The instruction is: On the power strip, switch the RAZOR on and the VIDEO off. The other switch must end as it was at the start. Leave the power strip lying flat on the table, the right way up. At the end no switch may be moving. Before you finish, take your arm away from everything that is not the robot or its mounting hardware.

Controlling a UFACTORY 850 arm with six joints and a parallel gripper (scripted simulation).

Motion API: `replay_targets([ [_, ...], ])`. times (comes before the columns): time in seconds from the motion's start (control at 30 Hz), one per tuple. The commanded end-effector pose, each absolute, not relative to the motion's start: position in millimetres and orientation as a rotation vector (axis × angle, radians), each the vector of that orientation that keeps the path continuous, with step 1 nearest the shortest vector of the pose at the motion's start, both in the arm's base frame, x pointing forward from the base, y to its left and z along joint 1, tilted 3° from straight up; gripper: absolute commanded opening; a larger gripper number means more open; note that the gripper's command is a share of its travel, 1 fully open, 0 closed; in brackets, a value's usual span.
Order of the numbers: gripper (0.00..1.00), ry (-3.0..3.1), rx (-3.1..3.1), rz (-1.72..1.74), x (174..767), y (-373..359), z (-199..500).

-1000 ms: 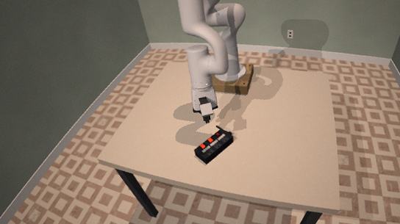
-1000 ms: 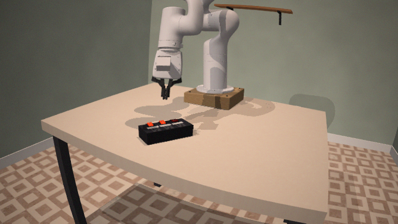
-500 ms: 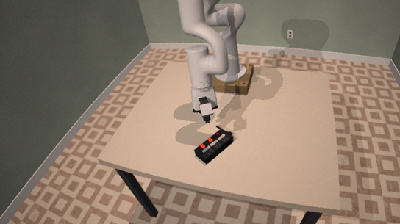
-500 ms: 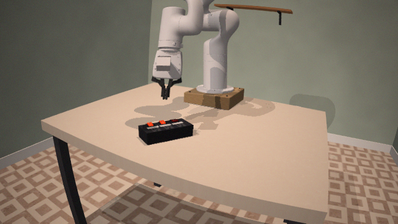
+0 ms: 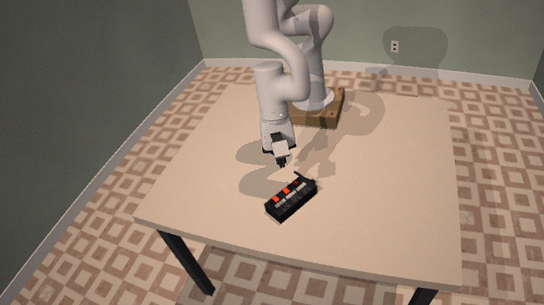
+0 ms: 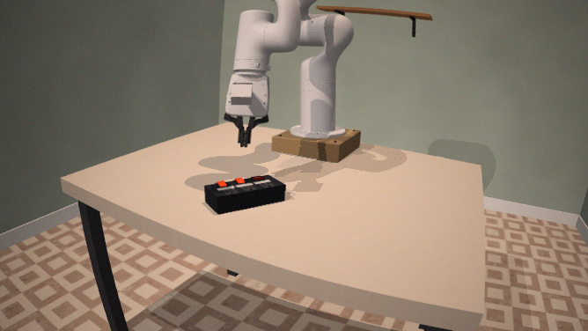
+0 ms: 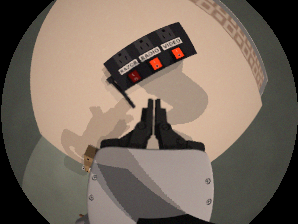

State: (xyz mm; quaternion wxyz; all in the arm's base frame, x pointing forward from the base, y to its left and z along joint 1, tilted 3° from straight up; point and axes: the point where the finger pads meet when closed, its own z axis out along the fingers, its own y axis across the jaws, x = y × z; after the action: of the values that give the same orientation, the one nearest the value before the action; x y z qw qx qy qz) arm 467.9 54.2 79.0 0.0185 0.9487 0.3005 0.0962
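Observation:
A black power strip lies flat on the table, the right way up, with three red switches along its far edge. It also shows in the exterior view and in the wrist view. In the wrist view the left switch looks dark red, and the middle and right switches look bright orange-red. The labels read RAZOR, RADIO and VIDEO. My gripper is shut and empty, hanging above the table behind the strip, apart from it. It also shows in the exterior view and the wrist view.
The arm's wooden base block stands at the back of the table. A short black cable stub sticks out of the strip's far end. A wall shelf hangs high behind the arm.

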Motion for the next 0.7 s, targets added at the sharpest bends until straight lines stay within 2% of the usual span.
replay_targets([
  [0.0, 0.00, 0.933, 2.945, 0.301, 468.8, 54.3, 79.6],
  [0.03, 0.00, 0.933, 2.945, 0.301, 468.8, 54.3, 79.6],
  [0.07, 1.00, 0.933, 2.945, 0.301, 468.8, 54.3, 79.6],
  [0.67, 1.00, 0.933, 2.945, 0.301, 468.8, 54.3, 79.6],
])
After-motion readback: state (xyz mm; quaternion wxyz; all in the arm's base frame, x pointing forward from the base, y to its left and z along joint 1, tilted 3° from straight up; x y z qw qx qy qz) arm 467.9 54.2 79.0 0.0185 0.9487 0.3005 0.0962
